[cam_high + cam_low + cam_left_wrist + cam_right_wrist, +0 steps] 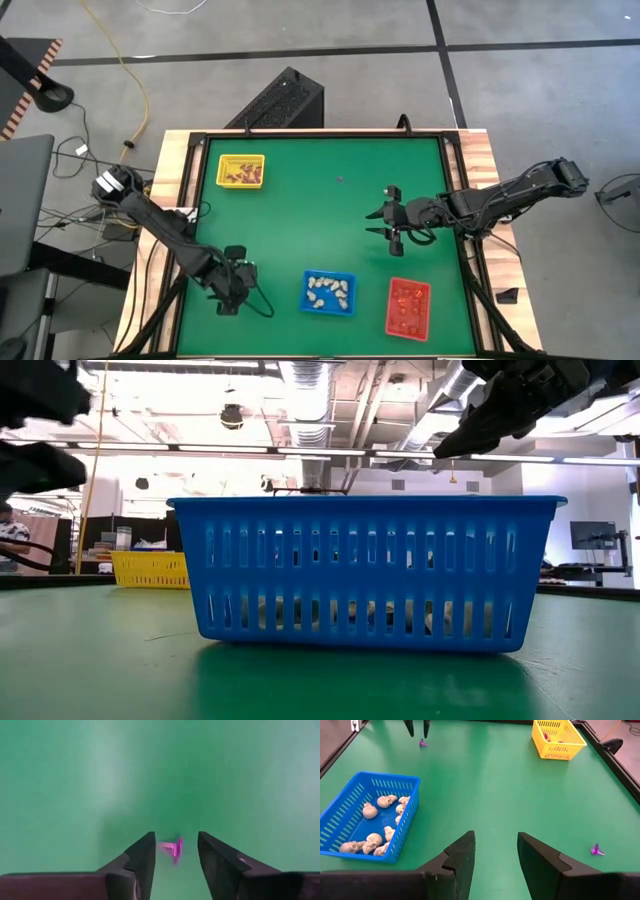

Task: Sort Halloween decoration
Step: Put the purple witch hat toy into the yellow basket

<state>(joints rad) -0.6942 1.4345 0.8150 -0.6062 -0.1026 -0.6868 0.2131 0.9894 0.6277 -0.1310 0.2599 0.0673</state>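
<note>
Purple trinket lies below left hand's parted fingers, seemingly untouched.

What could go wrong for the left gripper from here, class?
1. The left gripper is moving open above a tiny purple trinket on the mat; closing off-centre could flick it away.
2. A second purple trinket lies far off by the right gripper and could be missed.
</note>
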